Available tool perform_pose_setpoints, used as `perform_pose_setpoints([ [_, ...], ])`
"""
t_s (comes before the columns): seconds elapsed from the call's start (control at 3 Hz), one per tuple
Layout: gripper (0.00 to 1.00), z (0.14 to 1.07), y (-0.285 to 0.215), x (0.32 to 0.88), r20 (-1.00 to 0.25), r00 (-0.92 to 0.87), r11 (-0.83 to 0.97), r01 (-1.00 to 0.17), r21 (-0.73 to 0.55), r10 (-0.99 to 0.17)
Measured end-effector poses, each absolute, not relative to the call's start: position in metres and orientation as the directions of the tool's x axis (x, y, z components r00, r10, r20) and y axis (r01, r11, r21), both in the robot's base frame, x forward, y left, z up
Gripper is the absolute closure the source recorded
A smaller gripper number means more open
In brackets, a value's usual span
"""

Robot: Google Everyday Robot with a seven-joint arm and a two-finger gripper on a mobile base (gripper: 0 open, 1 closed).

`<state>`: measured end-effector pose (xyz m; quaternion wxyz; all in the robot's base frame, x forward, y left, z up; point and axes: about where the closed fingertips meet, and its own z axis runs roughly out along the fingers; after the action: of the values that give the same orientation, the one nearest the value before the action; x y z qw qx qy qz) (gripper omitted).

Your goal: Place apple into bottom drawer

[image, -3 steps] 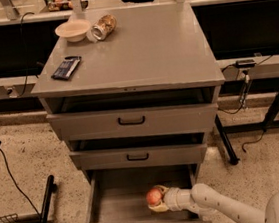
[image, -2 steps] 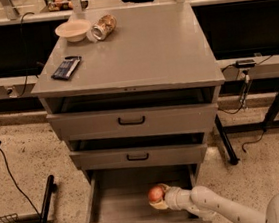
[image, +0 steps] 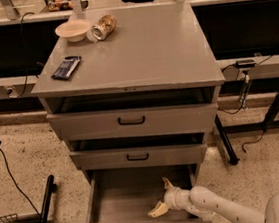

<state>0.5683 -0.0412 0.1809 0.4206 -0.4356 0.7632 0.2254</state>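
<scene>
In the one camera view, the pincer (image: 157, 197) sits low inside the open bottom drawer (image: 121, 204), toward its right front corner. The pale arm (image: 226, 210) reaches in from the lower right. The two fingers (image: 166, 183) are spread well apart, one pointing up toward the back of the drawer and the other down toward its front rim. Nothing shows between them except the bare grey drawer floor. The apple cannot be seen anywhere here: not in the pincer, not on the visible drawer floor, and not on the table (image: 147, 47). The table top carries only a cream bowl (image: 73, 29), a can (image: 103, 27) lying on its side just beside the bowl, and a dark packet (image: 66, 67) nearer the front left. If the fruit is in the drawer, it may be hidden behind the wrist or the front wall, but that cannot be told. The middle drawer (image: 137, 156) and top drawer (image: 130, 120) each stand slightly out, above the bottom one. Judging by the spread, empty fingers inside the right drawer, this looks like the release step, or the moment just after it. The next move probably calls for lifting the wrist back toward the robot and clear of the front rim, staying under the middle drawer's overhang, then checking that the apple really rests inside.
</scene>
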Motion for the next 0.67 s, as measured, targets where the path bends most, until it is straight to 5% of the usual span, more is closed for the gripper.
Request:
perform_pose_setpoints([
  [0.67,0.00,0.1833,-0.0406,0.5639,-0.854,-0.243,0.499,-0.867,-0.021,-0.460],
])
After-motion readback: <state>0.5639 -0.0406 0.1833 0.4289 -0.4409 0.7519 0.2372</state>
